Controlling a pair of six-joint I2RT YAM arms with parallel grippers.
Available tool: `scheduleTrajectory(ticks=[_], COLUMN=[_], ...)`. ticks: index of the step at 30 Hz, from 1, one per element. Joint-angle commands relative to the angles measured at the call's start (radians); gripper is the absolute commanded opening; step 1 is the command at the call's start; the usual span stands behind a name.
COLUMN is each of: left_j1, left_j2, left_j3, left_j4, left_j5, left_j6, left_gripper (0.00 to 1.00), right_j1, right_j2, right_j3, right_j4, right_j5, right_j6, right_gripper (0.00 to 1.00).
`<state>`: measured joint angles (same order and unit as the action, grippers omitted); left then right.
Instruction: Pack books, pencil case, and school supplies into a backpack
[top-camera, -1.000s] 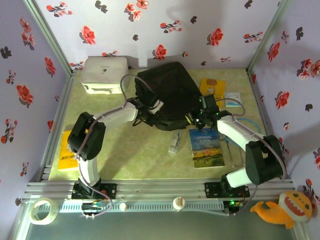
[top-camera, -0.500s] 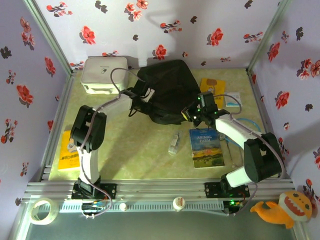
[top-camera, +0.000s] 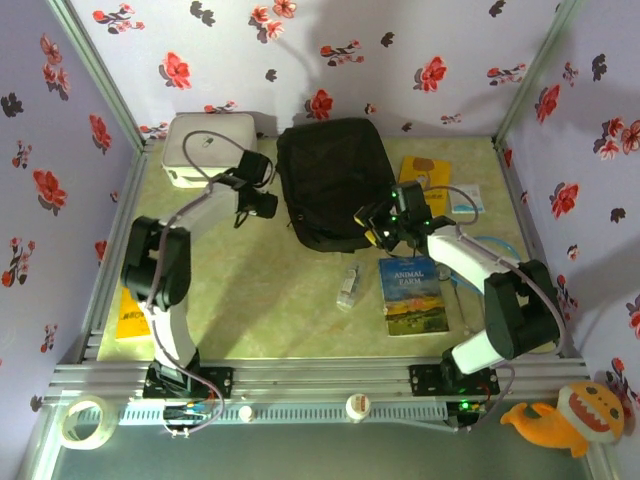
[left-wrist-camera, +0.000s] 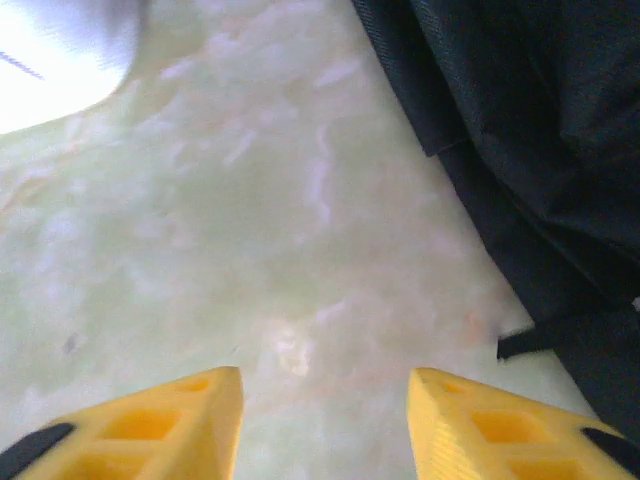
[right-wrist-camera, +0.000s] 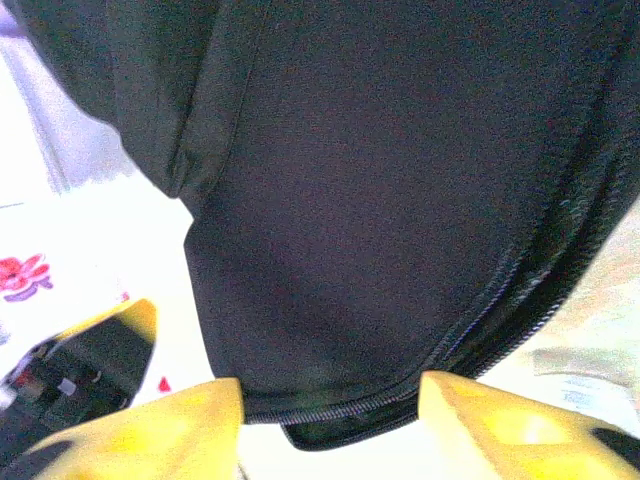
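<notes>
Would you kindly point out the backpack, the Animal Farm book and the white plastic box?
backpack (top-camera: 335, 180), top external view, middle of its black front panel.
Animal Farm book (top-camera: 413, 296), top external view, centre of its cover.
white plastic box (top-camera: 195, 135), top external view, middle of its lid.

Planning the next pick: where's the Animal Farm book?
Top view: the Animal Farm book lies right of centre, between the bottle and the right arm.

The black fabric backpack (top-camera: 335, 180) lies flat, far centre. The blue "Animal Farm" book (top-camera: 412, 295) lies face up, near right. The yellow book (top-camera: 424, 174) lies just right of the backpack.
</notes>
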<state>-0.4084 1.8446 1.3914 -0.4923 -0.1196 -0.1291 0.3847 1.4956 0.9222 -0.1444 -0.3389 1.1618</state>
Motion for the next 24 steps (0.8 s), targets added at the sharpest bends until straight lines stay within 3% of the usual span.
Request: scheduleTrajectory(ticks=[1, 4, 9, 14, 24], left_j1=[-0.007, -0.006, -0.008, -0.009, -0.008], left_j2=[-0.159, -0.255, -0.381, -0.453, -0.443], left_j3=[-0.054, -0.116, -0.237, -0.312, -0.314], left_j4=[-0.018, -0.015, 0.081, 0.137, 0.117], left_j5=[-0.017, 0.013, 0.126, 0.147, 0.213], left_j6=[-0.099, -0.189, -0.334, -0.389, -0.443], left_gripper=[0.55, 0.64, 0.73, 0.82, 0.88], right_j1=[-0.037, -0.083, -0.156, -0.173, -0.072], right_j2=[-0.060, -0.087, -0.020, 0.184, 0.357], right_j3=[0.044, 0.054, 0.101, 0.252, 0.333], right_j4=[-0.142, -0.209, -0.238, -0.244, -0.063], right_j5=[0.121, 0.200, 0.220, 0.104, -0.071], right_j6=[-0.115, -0.200, -0.365, -0.479, -0.407], right_gripper=[0.58, 0.66, 0.74, 0.73, 0.68])
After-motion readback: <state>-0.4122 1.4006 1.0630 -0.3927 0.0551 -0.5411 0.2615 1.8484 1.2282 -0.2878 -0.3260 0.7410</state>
